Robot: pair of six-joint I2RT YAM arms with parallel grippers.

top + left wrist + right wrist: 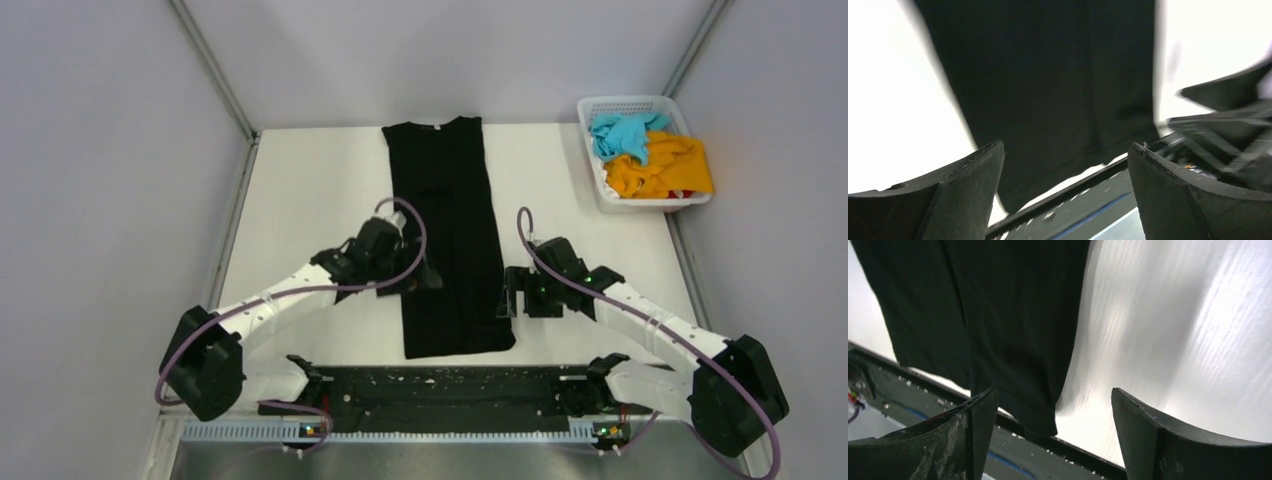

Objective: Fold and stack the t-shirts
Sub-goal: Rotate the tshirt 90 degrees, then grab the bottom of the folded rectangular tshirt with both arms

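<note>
The top view is evenly lit. In the left wrist view the desk [888, 100] is blown out, the black t-shirt [1048, 75] featureless, the right side blurred.

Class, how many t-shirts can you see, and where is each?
3: the black t-shirt lies flat on the table; the turquoise t-shirt and orange t-shirt are bunched in the white basket, far right. Others may hide beneath them.

A white desk [300, 190] sits boxed in by plain pale grey walls [100, 150] joined by metal corner strips [215, 70], under even light.
</note>
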